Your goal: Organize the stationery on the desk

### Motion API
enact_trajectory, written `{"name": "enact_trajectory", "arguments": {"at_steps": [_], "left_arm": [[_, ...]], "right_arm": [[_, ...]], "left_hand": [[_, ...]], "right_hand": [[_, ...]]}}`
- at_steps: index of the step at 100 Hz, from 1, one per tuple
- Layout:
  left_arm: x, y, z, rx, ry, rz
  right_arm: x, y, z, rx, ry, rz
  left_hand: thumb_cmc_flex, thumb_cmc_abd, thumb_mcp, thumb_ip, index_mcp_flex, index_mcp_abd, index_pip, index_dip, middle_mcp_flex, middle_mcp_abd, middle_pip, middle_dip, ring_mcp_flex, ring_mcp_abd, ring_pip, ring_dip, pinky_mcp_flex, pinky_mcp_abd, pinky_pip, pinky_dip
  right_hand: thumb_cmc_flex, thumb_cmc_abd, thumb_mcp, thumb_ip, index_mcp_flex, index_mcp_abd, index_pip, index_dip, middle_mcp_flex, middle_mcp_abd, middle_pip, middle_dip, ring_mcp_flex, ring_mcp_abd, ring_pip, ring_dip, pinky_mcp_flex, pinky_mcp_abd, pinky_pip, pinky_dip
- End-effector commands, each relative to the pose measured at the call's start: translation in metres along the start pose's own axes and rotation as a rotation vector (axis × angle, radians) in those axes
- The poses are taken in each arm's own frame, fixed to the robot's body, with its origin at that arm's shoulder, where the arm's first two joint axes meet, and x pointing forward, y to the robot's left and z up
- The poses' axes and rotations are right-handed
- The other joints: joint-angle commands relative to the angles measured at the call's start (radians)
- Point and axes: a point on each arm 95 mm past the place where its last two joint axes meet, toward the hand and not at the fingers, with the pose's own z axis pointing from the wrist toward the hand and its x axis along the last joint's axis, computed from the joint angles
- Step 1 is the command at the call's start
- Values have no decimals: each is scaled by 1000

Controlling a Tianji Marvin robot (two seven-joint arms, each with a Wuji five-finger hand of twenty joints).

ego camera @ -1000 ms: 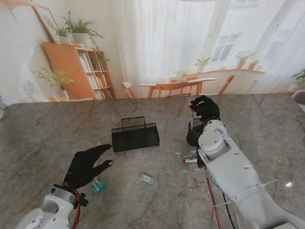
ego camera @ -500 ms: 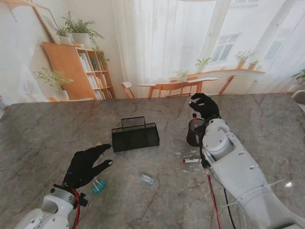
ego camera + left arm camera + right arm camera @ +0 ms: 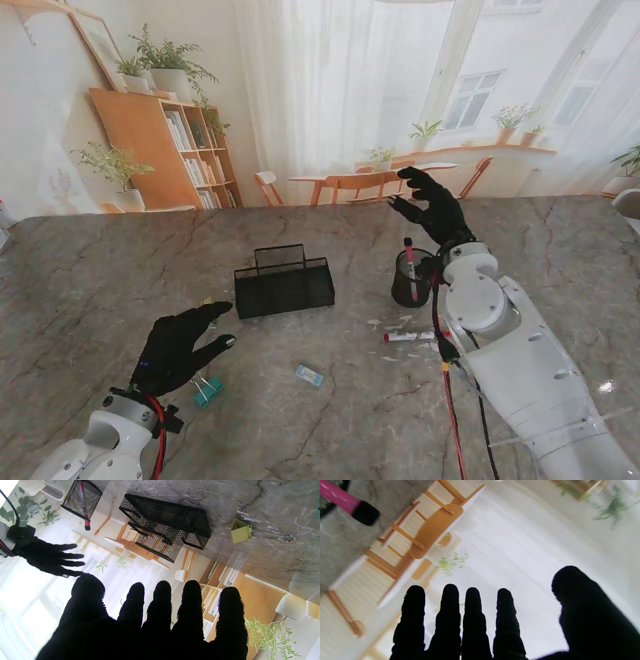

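Two black-gloved hands over a grey marbled surface (image 3: 90,270), both empty with fingers spread. Left hand (image 3: 180,345) low at the near left, palm down, fingertips toward a black mesh organizer tray (image 3: 284,280). Right hand (image 3: 432,210) raised beyond a round black mesh pen cup (image 3: 410,280), apart from it, fingers wide, holding nothing. In the cup, a pink marker (image 3: 409,262) upright, dark cap on top. Just nearer to me than the cup, another red-tipped marker (image 3: 408,337) flat on the surface beside the right forearm. Near the left wrist, a teal binder clip (image 3: 208,390). Between the arms, a small pale blue eraser-like block (image 3: 309,375). Beside the tray in the left wrist view, a yellow-green binder clip (image 3: 242,531), wire handles flat.
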Motion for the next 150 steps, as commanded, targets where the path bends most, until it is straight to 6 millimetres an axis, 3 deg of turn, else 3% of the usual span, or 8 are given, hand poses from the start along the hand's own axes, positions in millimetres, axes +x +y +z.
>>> {"name": "enact_trajectory", "arguments": {"at_steps": [1, 27, 45, 68, 77, 89, 105, 150], "left_arm": [[2, 2, -3, 2, 1, -18], [2, 4, -5, -1, 1, -36], [4, 6, -5, -5, 4, -61], [5, 9, -5, -22, 12, -79], [6, 9, -5, -20, 12, -84], [6, 9, -6, -15, 14, -86], [6, 9, -7, -9, 16, -84], [7, 11, -5, -30, 16, -84]], "right_arm": [[4, 4, -6, 23, 50, -30], [16, 6, -52, 139, 270, -215], [9, 4, -85, 252, 426, -456], [-10, -6, -117, 359, 455, -596], [-19, -11, -128, 391, 450, -656], [-31, -19, -139, 439, 452, -733], [-44, -31, -147, 494, 443, -807], [-68, -56, -128, 568, 365, -891]], "left_hand": [[20, 66, -13, 20, 13, -2, 6, 8, 9, -7, 0, 6, 13, -2, 5, 7, -1, -6, 22, 28], [20, 67, -12, 20, 13, -5, 6, 9, 9, -10, 0, 5, 14, -3, 5, 7, -2, -7, 21, 27], [20, 67, -13, 20, 13, -4, 6, 9, 8, -9, 0, 5, 13, -3, 5, 7, -2, -7, 22, 28], [20, 68, -12, 20, 12, -4, 6, 9, 7, -10, -1, 5, 14, -3, 5, 7, -2, -7, 21, 28], [19, 67, -13, 20, 13, -5, 6, 9, 7, -10, 0, 5, 15, -6, 5, 8, -1, -7, 21, 28], [19, 68, -12, 20, 12, -4, 6, 9, 7, -9, -1, 5, 15, -5, 5, 7, -2, -8, 21, 27], [19, 68, -13, 20, 11, -5, 6, 9, 7, -11, 0, 5, 15, -8, 5, 7, -1, -8, 21, 28], [20, 68, -12, 20, 13, -6, 6, 9, 7, -10, 0, 5, 15, -7, 5, 7, -1, -8, 21, 28]], "right_hand": [[-42, 21, -29, -5, -35, 15, -30, -28, -27, -28, -31, -16, -33, -16, -25, -13, -38, -30, -25, -22], [-77, 13, -26, -11, -47, 78, -59, -47, -69, -16, -40, -22, -93, -10, -48, -12, -97, -50, -71, -32], [-71, -11, -10, -14, -3, 133, -33, -33, -37, -16, 15, 25, -96, -11, 114, 65, -52, -72, 52, 57], [72, -71, -6, 3, 77, 163, 28, 5, -11, 23, 117, 98, -107, -7, 337, 115, -21, -76, 153, 85], [169, -97, -6, 16, 118, 172, 54, 25, 13, 40, 185, 132, -92, -5, 410, 128, 2, -69, 200, 93], [226, -126, 42, 30, 167, 162, 102, 58, 44, 48, 283, 163, -58, -1, 467, 124, 32, -62, 251, 81], [214, -161, 161, 12, 196, 185, 134, 95, 53, 86, 389, 192, -44, 26, 530, 121, 44, -43, 302, 52], [223, -151, 149, 3, 209, 266, 121, 119, 23, 173, 479, 213, -60, 94, 628, 127, 32, 11, 379, 45]]}}
